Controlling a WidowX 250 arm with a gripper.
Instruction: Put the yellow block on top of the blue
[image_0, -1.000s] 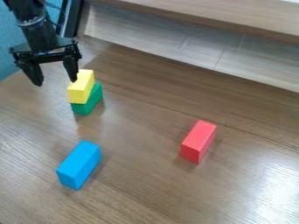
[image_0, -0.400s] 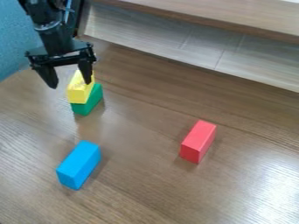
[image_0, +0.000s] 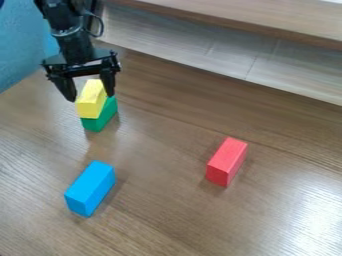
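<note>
Yellow block (image_0: 91, 100): near 10 o'clock in your view, lying on the green block (image_0: 99, 118), its long way from 1 to 7 o'clock.
Feel: it looks light and hard, so it should not squash or break. Its flat sides may be a bit slippery.
Where to hold: pinch the middle of its long sides, at 9 and 3 o'clock. Stay up off the green block, or you may drag that too.
Gripper (image_0: 91, 95): let go and spread wide, with a finger on each side of the yellow block as you see it. You can't tell if they touch it.
Green block: under the yellow, peeking out toward 4 o'clock.
Blue block (image_0: 90, 187): at 6 o'clock from the yellow, well apart, flat on the table (image_0: 167, 215). You need its top.
Red block (image_0: 227, 161): at 4 o'clock from the yellow, well apart.
</note>
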